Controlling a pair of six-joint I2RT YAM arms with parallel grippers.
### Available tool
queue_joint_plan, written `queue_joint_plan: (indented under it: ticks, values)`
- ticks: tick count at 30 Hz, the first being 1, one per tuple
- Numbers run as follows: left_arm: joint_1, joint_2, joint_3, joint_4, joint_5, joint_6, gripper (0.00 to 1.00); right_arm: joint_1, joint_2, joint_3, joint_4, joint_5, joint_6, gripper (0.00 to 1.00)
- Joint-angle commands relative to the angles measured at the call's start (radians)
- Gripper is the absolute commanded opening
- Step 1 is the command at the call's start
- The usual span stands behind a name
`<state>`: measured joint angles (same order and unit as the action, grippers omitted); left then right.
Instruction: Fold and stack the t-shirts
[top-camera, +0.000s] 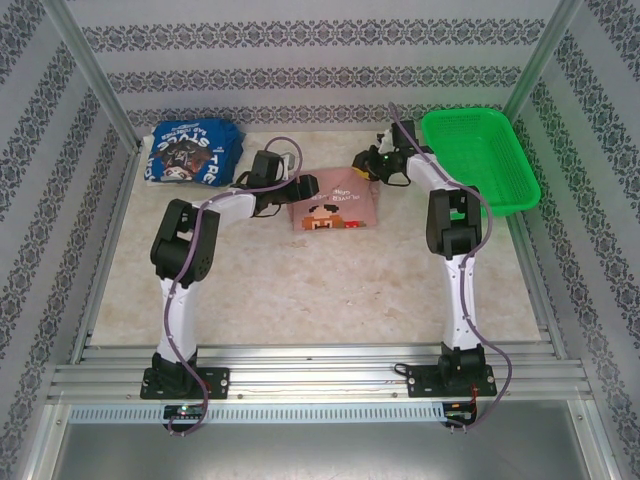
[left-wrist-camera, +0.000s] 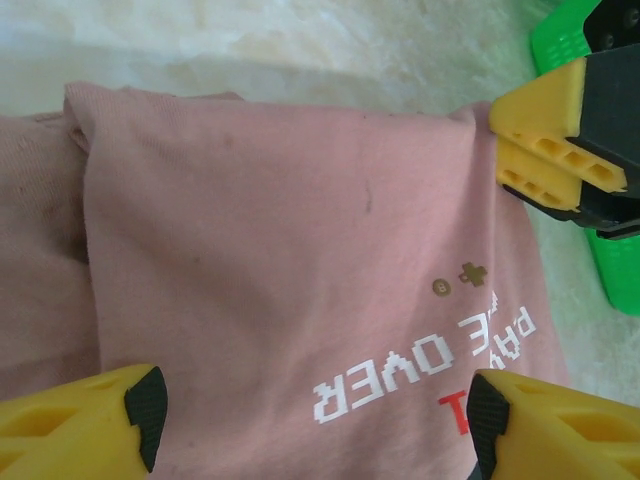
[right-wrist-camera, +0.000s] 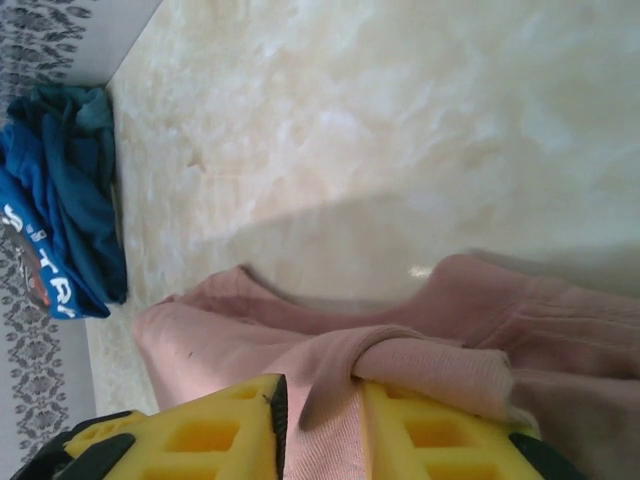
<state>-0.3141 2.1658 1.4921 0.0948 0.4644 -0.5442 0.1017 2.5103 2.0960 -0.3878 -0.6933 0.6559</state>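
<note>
Up close, right gripper (right-wrist-camera: 322, 425) is letting go of pink tee (right-wrist-camera: 560, 310); left gripper (left-wrist-camera: 318, 420) gapes above it.

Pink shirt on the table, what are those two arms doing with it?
They appear to be folding it. The right gripper is letting go of the pink t-shirt at its far right corner, while the left gripper hangs open over the printed side. The blue t-shirt lies folded in the far left corner.

"OVER", upside down, on pink t-shirt (left-wrist-camera: 280, 250)
</note>
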Motion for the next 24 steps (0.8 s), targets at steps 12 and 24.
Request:
queue_joint_plan:
  ticks: [12, 24]
  values:
    - [0.046, -0.274, -0.107, -0.156, -0.103, 0.017, 0.91, -0.023, -0.305, -0.208, -0.023, 0.001, -0.081, 0.47]
    - [0.018, -0.174, -0.097, -0.23, -0.102, 0.045, 0.88, -0.02, -0.614, -0.614, 0.027, -0.011, -0.156, 0.51]
